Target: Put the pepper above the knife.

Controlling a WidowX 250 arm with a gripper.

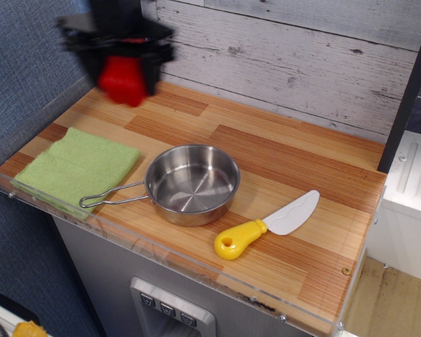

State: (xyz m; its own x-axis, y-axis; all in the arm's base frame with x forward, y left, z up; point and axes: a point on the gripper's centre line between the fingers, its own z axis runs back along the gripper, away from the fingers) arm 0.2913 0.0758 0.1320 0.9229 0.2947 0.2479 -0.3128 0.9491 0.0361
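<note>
Pepper [124, 78] in transit, clamped in the gripper [124, 70] at the upper left of the frame.

Blurred with motion, the gripper grips the red pepper high over the wooden counter [281, 158], well apart from the knife [266, 226] lying at lower right beside the steel pan [191, 184]. Carrying looks like the step in hand; next it likely calls for travelling right across the pan, to bare wood behind the white blade, then lowering and letting go.

No readable text or labels anywhere.
</note>
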